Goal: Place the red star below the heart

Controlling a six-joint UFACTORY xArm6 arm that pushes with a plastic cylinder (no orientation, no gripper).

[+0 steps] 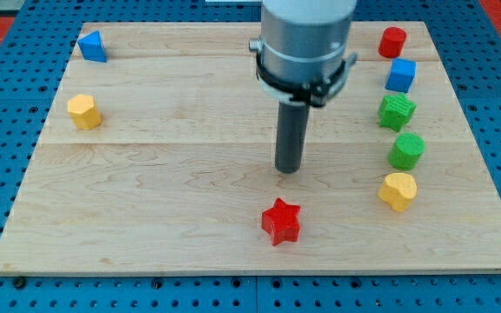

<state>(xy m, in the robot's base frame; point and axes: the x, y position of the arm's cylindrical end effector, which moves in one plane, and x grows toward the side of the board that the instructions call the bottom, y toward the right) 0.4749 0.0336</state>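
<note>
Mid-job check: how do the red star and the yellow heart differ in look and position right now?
The red star is red and pointed; the yellow heart is yellow and rounded. The red star lies alone near the view's bottom centre, just below my tip; the yellow heart ends a column of blocks at the view's right, under a green block. Both rest flat on the wooden board, untouched by my tip.

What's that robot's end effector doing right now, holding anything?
My tip: a plain rod, no jaws, holding nothing. It sits just above the red star in the view, apart from it.
</note>
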